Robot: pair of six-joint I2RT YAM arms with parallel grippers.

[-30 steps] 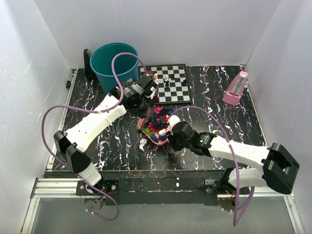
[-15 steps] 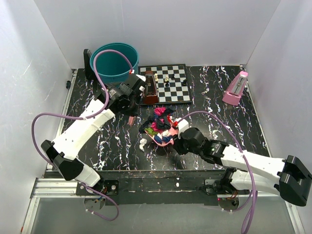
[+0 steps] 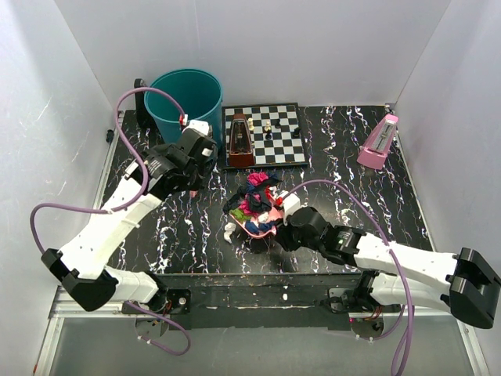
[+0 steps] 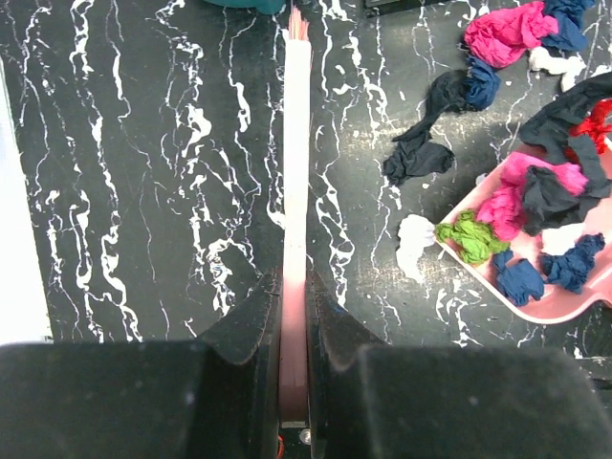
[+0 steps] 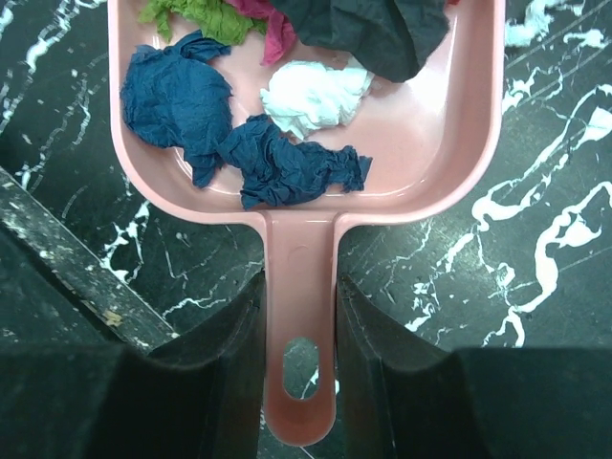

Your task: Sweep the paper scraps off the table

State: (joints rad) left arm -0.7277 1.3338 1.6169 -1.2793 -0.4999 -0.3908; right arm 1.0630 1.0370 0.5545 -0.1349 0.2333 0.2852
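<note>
My left gripper [image 3: 190, 167] is shut on a thin pink brush handle [image 4: 295, 143], held edge-on over the table [image 3: 360, 184] to the left of the scraps. In its wrist view the jaws [image 4: 295, 287] pinch the handle. My right gripper [image 3: 283, 227] is shut on the handle [image 5: 299, 287] of a pink dustpan [image 3: 258, 225] holding blue [image 5: 177, 96], white [image 5: 316, 96] and green [image 5: 201, 11] paper scraps. More scraps [image 3: 254, 192] lie piled at the pan's mouth, magenta [image 4: 512, 29] and dark ones [image 4: 421, 158]. One white scrap [image 3: 228, 231] lies left of the pan.
A teal bucket [image 3: 186, 102] stands at the back left, just behind the left gripper. A chessboard [image 3: 274, 135] with a few pieces and a brown metronome [image 3: 240, 141] sit at the back middle. A pink metronome [image 3: 378, 142] stands at the back right.
My left arm has swung left with the brush, away from the pile and toward the bucket, uncovering the brown metronome. The right gripper and dustpan have shifted slightly toward the near edge.
</note>
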